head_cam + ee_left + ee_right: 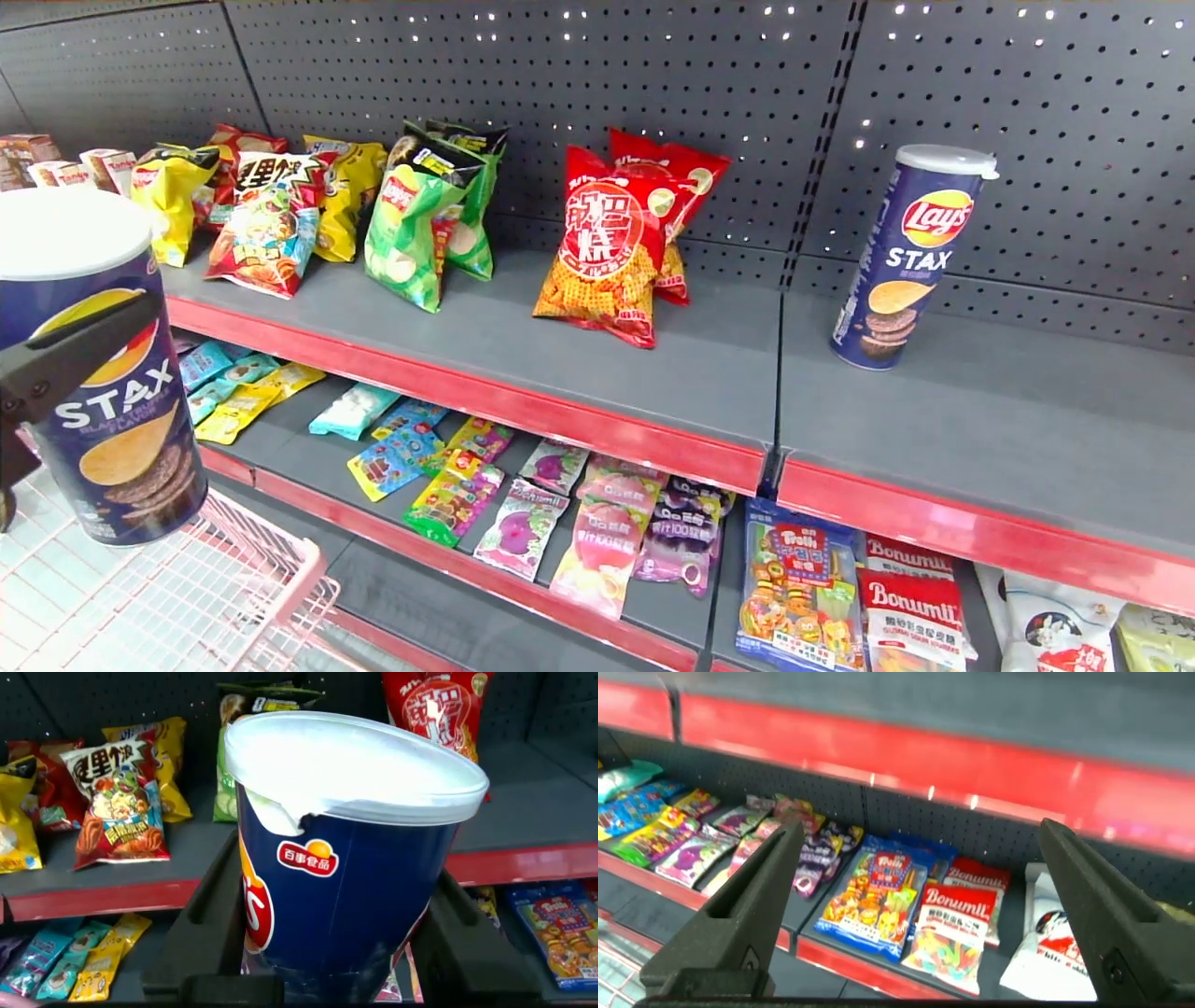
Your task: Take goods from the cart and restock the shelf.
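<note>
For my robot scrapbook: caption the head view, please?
Left hand holds a chip can over the pink cart, facing a shelf with a matching can.

Navy can (121, 448) (white lid (65, 229)); red-edged grey shelf (523, 364).

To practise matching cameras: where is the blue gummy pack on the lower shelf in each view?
Head view: blue gummy pack low, right of centre, on the lower shelf.
Left wrist view: under the red shelf edge, beside the held chip can.
Right wrist view: between the open fingers of the right gripper.
Shared landmark: the red shelf edge above it.
</note>
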